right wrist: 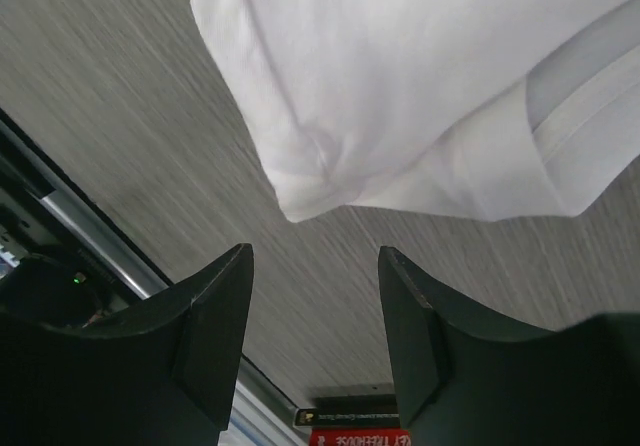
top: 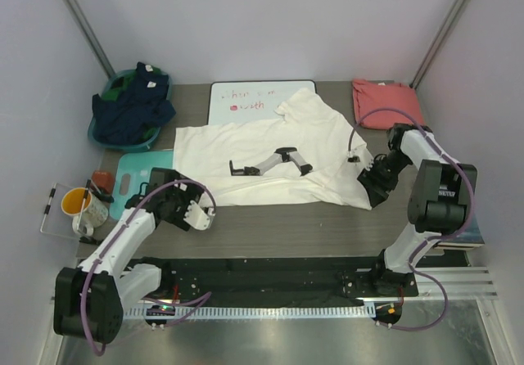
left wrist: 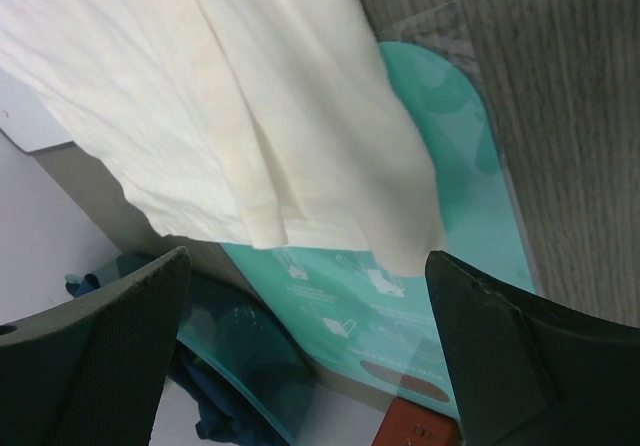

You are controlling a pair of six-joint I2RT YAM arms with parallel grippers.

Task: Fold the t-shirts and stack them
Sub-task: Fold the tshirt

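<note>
So far only the salmon-red shirt looks folded, far right on the desk. The cream-white shirt lies spread mid-desk, yet to be folded and stacked. Both arms' jaws gape empty, one beside each near corner of it.

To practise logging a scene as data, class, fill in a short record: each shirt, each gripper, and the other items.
Cream t-shirt: spread out mid-table, unfolded, overlapping whiteboard and teal board
Salmon t-shirt: folded small, far right
Left gripper: open, empty, at the cream shirt's near-left corner
Right gripper: open, empty, at its near-right corner
Other: basket of dark clothes, far left; mug, near left
</note>
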